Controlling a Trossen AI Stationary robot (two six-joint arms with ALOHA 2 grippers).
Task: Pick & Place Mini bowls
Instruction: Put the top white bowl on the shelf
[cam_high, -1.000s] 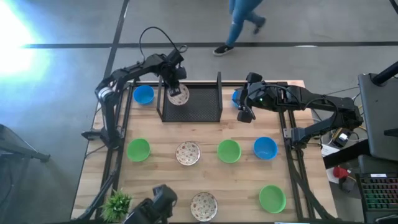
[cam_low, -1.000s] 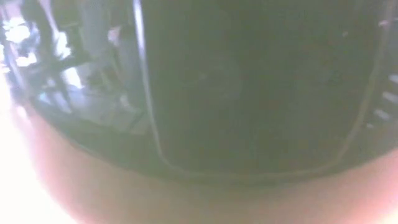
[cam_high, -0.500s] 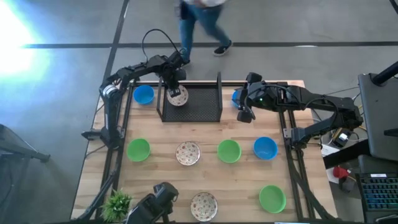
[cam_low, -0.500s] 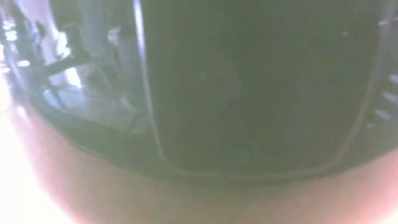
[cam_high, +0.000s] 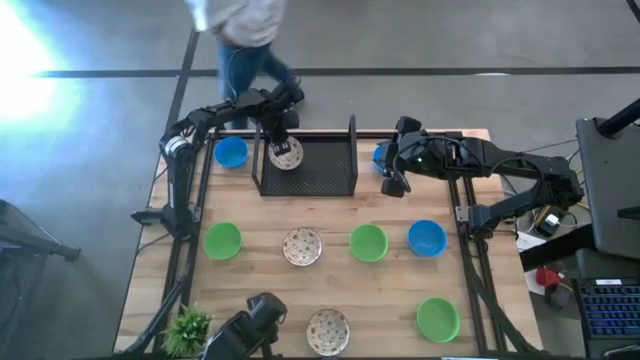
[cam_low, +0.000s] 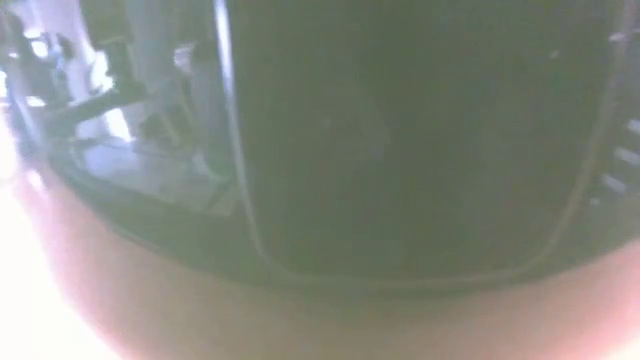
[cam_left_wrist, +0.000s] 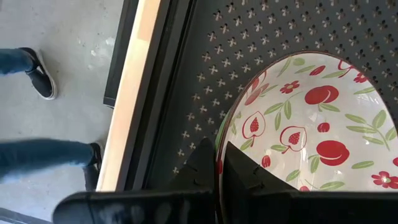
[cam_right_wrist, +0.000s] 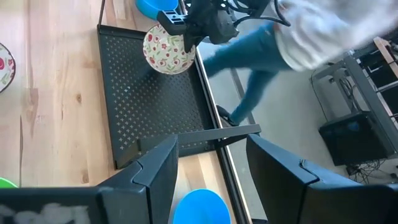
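Note:
My left gripper (cam_high: 281, 140) is over the far left corner of the black mesh tray (cam_high: 325, 175), shut on a white mini bowl with a red fruit pattern (cam_high: 287, 154). My right gripper (cam_high: 386, 165) is open just right of the tray. In the right wrist view its fingers (cam_right_wrist: 158, 165) stand on either side of a blue mini bowl (cam_right_wrist: 199, 208) without touching it. Other mini bowls rest on the wooden table: blue (cam_high: 231, 152), green (cam_high: 222, 240), patterned (cam_high: 302, 246), green (cam_high: 368, 242), blue (cam_high: 427, 238), green (cam_high: 437, 318), patterned (cam_high: 327, 330). My left gripper pinches the patterned bowl's rim (cam_left_wrist: 219, 146), one finger (cam_left_wrist: 200, 168) outside the wall and one (cam_left_wrist: 245, 174) inside the hollow, coming from above. The bowl is over the tray's mesh floor (cam_left_wrist: 205, 74); whether it rests there or hangs clear, I cannot tell.
The tray has upright walls on its left and right sides (cam_high: 353, 140). A spiky green plant (cam_high: 187, 325) and a dark camera mount (cam_high: 255, 318) stand at the near edge. A person (cam_high: 245, 30) walks on the floor beyond the far edge. Something dark and close fills the low view.
Both grippers and the bowls have stayed about where they were. The person beyond the far edge has walked from right to left.

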